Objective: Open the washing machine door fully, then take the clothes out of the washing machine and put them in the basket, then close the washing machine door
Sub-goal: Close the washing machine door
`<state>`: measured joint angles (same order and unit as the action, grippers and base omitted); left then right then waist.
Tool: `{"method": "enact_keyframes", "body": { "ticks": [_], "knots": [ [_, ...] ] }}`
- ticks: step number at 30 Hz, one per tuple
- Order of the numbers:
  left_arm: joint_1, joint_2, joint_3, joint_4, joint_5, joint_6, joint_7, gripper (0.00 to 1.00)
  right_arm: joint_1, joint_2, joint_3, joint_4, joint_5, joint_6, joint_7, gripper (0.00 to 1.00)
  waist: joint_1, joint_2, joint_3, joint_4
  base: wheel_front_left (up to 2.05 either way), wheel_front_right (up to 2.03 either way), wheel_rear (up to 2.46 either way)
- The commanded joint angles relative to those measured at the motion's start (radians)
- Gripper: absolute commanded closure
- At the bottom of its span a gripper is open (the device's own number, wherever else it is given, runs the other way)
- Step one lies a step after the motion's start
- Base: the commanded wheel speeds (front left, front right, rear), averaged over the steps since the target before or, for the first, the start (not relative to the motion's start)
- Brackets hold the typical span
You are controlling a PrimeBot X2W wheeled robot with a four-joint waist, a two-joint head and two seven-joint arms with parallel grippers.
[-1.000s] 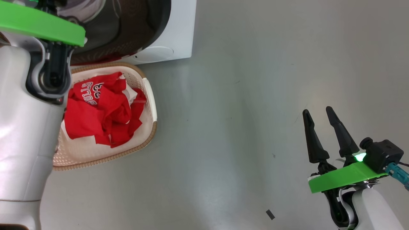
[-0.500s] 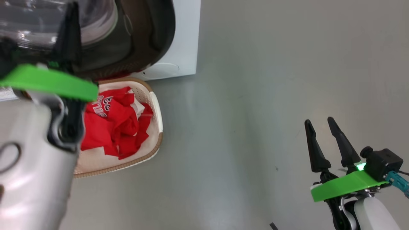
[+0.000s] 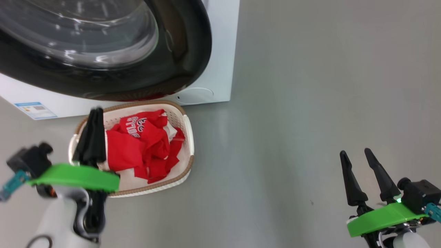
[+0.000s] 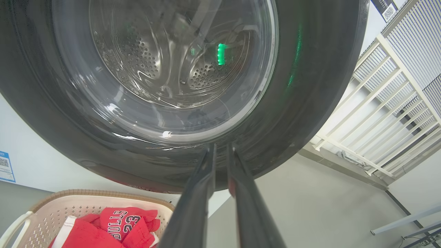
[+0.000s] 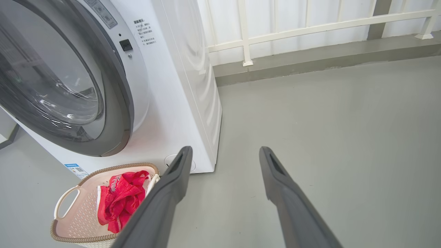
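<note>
The washing machine door (image 3: pixel 186 51), black rimmed with a bulging glass window, lies flush against the white washing machine (image 3: pixel 222 51) and looks the same in the right wrist view (image 5: pixel 113 113). The red clothes (image 3: pixel 144 148) lie bunched in the cream basket (image 3: pixel 187 137) on the floor just below the door. My left gripper (image 3: pixel 95 112) hovers over the basket's left end, fingers barely parted with nothing between them. In its wrist view it (image 4: pixel 220 146) points at the door's lower rim (image 4: pixel 310 69). My right gripper (image 3: pixel 355 151) stands wide open and empty over bare floor at the lower right.
A blue label (image 3: pixel 34 110) and a small round flap (image 3: pixel 196 94) sit low on the machine's front. A white railing (image 5: pixel 310 27) on a raised kerb runs behind the machine. Grey floor stretches to the right of the basket and machine.
The head camera has shifted, bringing more of the door into view. My left arm has dropped from in front of the door to the lower left, fingers parting slightly. My right gripper stays open.
</note>
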<state>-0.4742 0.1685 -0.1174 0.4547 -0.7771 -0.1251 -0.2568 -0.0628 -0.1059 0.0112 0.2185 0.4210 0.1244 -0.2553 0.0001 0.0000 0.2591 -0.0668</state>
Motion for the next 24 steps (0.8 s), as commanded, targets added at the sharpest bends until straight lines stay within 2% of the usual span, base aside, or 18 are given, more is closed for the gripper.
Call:
{"method": "enact_keyframes", "body": {
  "ticks": [1, 4, 9, 11, 13, 19, 24],
  "knots": [
    [0.01, 0.021, 0.039, -0.028, 0.011, -0.006, -0.005, 0.77, 0.007, -0.016, 0.016, -0.021, -0.007, 0.006, -0.006, 0.0, -0.0001, 0.0, -0.022, 0.022, 0.0, 0.0, 0.0],
    [0.067, 0.006, 0.069, -0.035, 0.038, -0.006, -0.005, 0.63, 0.02, -0.02, 0.011, -0.022, -0.008, 0.006, -0.006, 0.0, -0.0001, 0.0, -0.036, 0.034, 0.0, 0.0, 0.0],
    [0.147, -0.006, 0.099, -0.057, 0.088, -0.006, -0.005, 0.51, 0.041, -0.027, 0.007, -0.021, -0.009, 0.006, -0.006, 0.0, -0.0001, 0.0, -0.058, 0.051, 0.0, 0.0, 0.0],
    [0.175, -0.01, 0.11, -0.069, 0.105, -0.006, -0.005, 0.42, 0.048, -0.028, 0.006, -0.021, -0.009, 0.006, -0.006, 0.0, -0.0001, 0.0, -0.066, 0.056, 0.0, 0.0, 0.0],
    [0.202, -0.012, 0.122, -0.083, 0.126, -0.006, -0.005, 0.28, 0.055, -0.03, 0.005, -0.02, -0.009, 0.006, -0.006, 0.0, -0.0001, 0.0, -0.072, 0.06, 0.0, 0.0, 0.0],
    [0.279, -0.019, 0.151, -0.126, 0.194, -0.006, -0.005, 0.0, 0.081, -0.035, 0.002, -0.019, -0.01, 0.006, -0.006, 0.0, -0.0001, 0.0, -0.097, 0.067, 0.0, 0.0, 0.0],
    [0.331, -0.02, 0.172, -0.158, 0.267, -0.006, -0.005, 0.0, 0.103, -0.04, -0.003, -0.02, -0.01, 0.006, -0.006, 0.0, -0.0001, 0.0, -0.116, 0.069, 0.0, 0.0, 0.0]
  ]
}}
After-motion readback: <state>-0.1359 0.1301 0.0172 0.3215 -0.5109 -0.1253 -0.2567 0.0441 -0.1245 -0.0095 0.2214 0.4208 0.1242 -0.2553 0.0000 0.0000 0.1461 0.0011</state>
